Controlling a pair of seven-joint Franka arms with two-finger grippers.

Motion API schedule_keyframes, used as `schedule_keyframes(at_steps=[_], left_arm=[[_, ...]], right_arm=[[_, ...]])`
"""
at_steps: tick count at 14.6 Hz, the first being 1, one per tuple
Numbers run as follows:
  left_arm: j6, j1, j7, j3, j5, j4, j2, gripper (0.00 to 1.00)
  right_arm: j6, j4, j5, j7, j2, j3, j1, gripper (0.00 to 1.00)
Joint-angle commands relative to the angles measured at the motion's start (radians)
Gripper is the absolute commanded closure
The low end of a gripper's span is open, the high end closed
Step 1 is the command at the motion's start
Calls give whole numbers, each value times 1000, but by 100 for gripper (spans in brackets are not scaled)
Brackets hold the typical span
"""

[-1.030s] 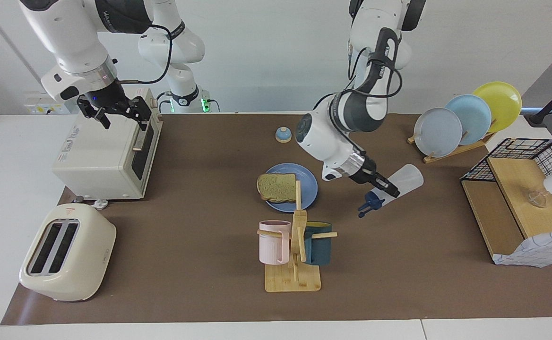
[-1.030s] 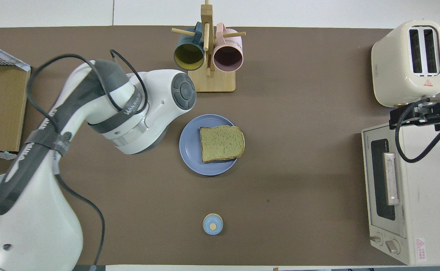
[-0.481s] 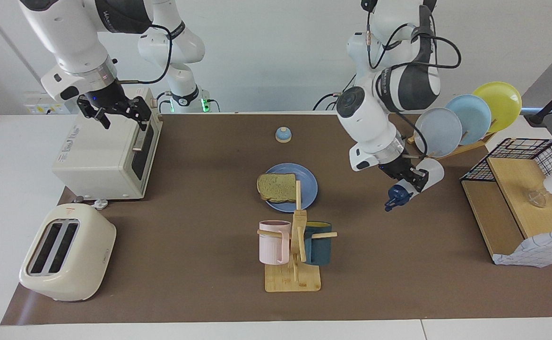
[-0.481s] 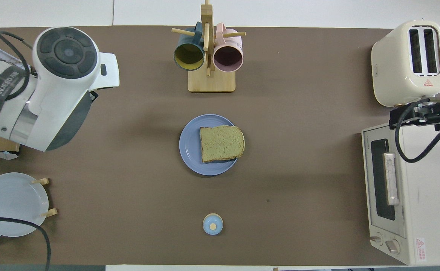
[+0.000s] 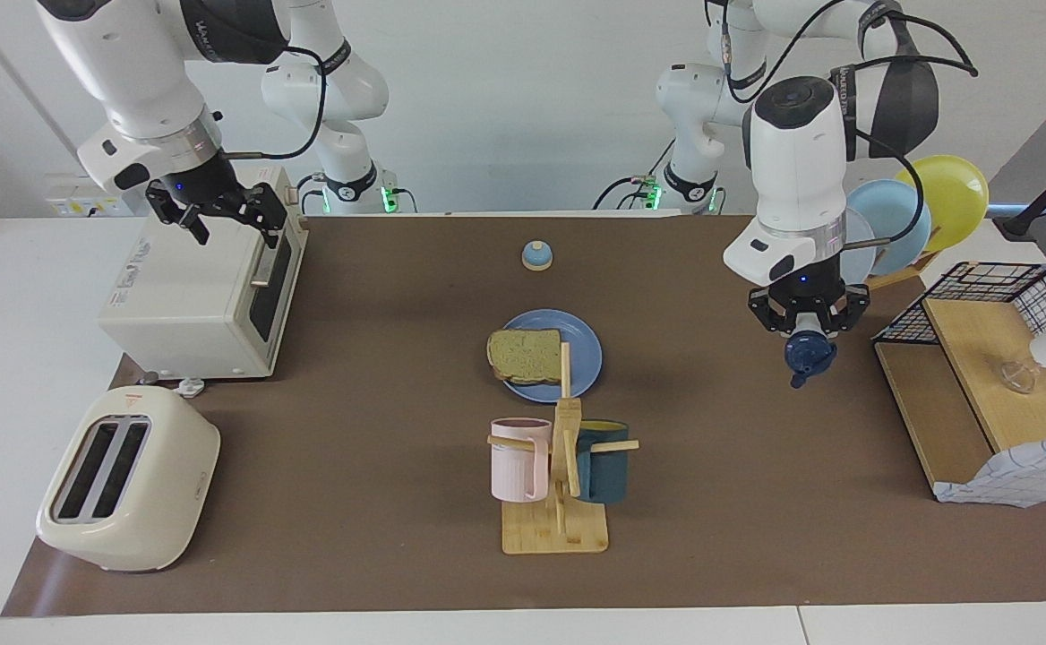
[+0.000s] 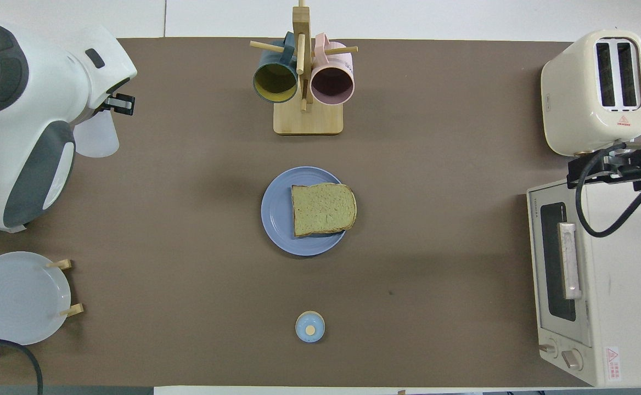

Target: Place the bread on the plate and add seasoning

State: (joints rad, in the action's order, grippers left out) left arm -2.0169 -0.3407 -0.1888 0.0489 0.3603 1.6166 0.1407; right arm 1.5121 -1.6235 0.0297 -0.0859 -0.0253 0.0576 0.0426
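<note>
The bread (image 5: 525, 356) lies on the blue plate (image 5: 584, 344) at the middle of the mat; both also show in the overhead view, the bread (image 6: 323, 209) on the plate (image 6: 275, 215). My left gripper (image 5: 807, 330) is shut on the seasoning bottle (image 5: 807, 353), held in the air with its navy cap tipped downward, over the mat between the plate and the wooden shelf. In the overhead view the bottle's translucent body (image 6: 98, 141) sticks out from under the left arm. My right gripper (image 5: 218, 215) waits open above the toaster oven (image 5: 201, 287).
A mug rack (image 5: 559, 466) with a pink and a dark teal mug stands farther from the robots than the plate. A blue-domed bell (image 5: 536, 256) sits nearer to the robots. A toaster (image 5: 129, 479), a plate rack (image 5: 881, 224) and a wooden shelf with wire basket (image 5: 980, 376) stand at the table's ends.
My left arm has carried the bottle away from beside the plate toward its own end of the table and turned the wrist. The right arm has not moved.
</note>
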Motion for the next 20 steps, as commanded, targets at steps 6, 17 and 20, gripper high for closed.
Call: schedule_keyframes(at_steps=[6, 17, 20], left_arm=[[-427, 37, -306, -7, -53, 214, -81, 97], [-1130, 104, -334, -1, -49, 653, -148, 97], [-1221, 109, -328, 3, -40, 680, -104, 97]], right_arm=[[-13, 2, 15, 26, -7, -4, 0, 0], [-13, 2, 15, 26, -7, -4, 0, 0], [-13, 2, 15, 26, -7, -4, 0, 0]])
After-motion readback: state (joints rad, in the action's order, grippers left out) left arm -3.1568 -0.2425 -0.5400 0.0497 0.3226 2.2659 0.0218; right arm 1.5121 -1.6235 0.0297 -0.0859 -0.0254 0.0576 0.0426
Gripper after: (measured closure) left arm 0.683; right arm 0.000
